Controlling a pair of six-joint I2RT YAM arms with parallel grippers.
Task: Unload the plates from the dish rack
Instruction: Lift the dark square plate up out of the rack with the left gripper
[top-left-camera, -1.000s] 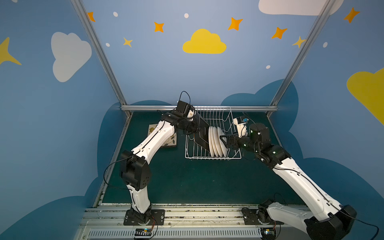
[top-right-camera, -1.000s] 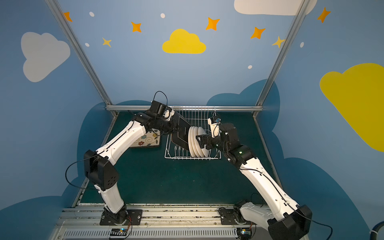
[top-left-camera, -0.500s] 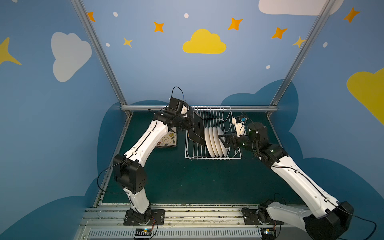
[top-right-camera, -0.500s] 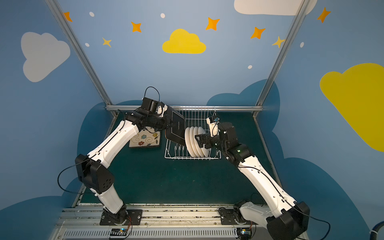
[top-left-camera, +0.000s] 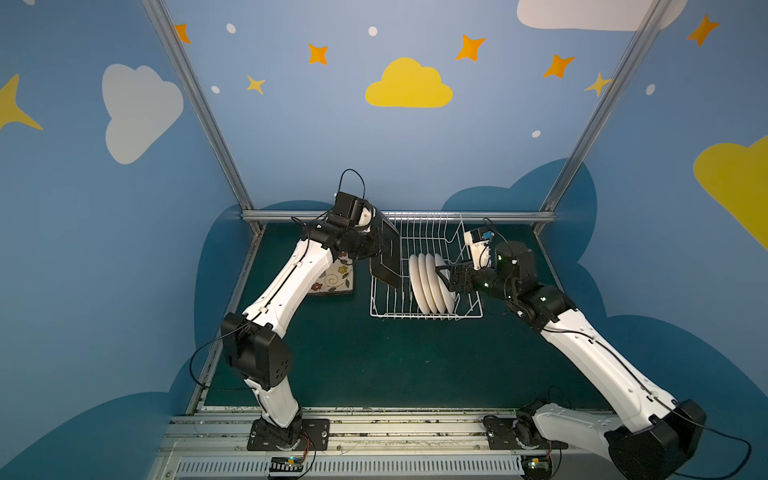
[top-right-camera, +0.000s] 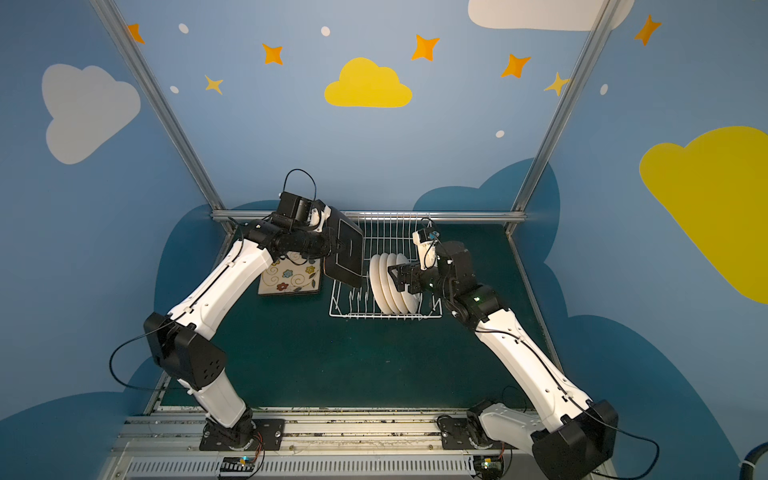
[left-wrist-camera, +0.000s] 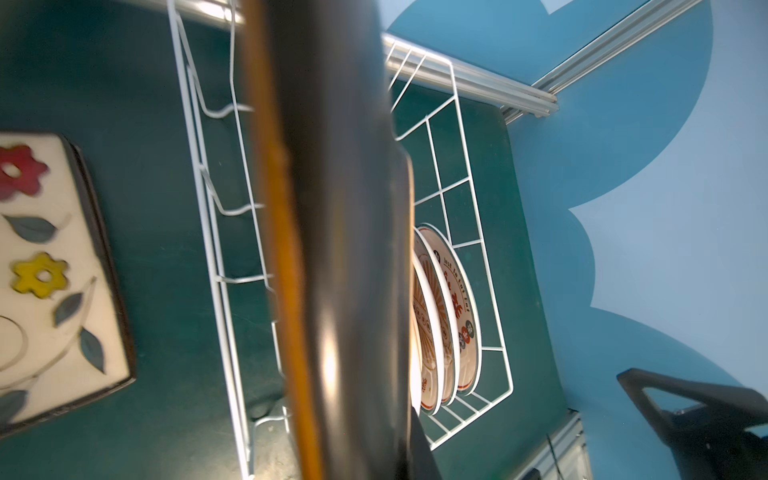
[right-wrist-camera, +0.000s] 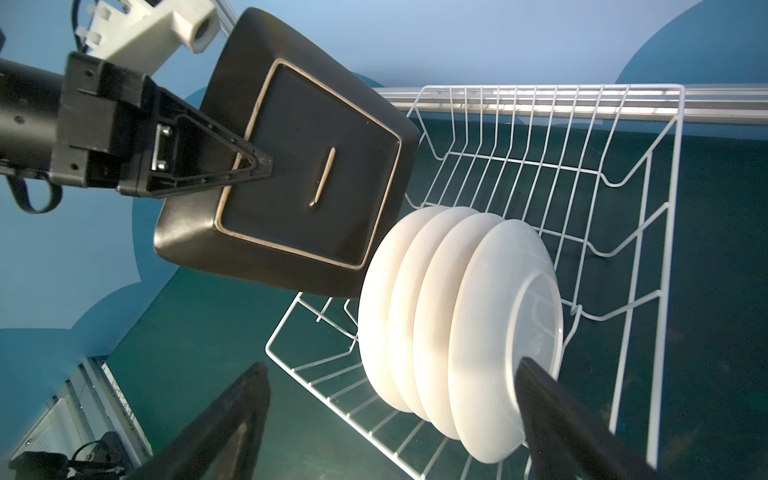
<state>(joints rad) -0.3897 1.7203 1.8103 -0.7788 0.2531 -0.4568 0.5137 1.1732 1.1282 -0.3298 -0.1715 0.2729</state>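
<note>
Green tabletop (top-left-camera: 374, 365) is bearing a floral plate (top-left-camera: 334, 280); left gripper (right-wrist-camera: 253, 166) is clamping a square plate (right-wrist-camera: 307, 183) above the dish rack (top-left-camera: 469, 307), where four round plates (top-left-camera: 430, 286) are waiting, right gripper (top-left-camera: 444, 277) gaping beside them.

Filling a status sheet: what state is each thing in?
left pincer: shut on square plate
square plate: lifted, tilted
round plates: four, upright in dish rack
right pincer: open, near round plates
floral plate: flat, face up on table

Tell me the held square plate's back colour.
Black; the square plate shows clearest in the right wrist view.
</note>
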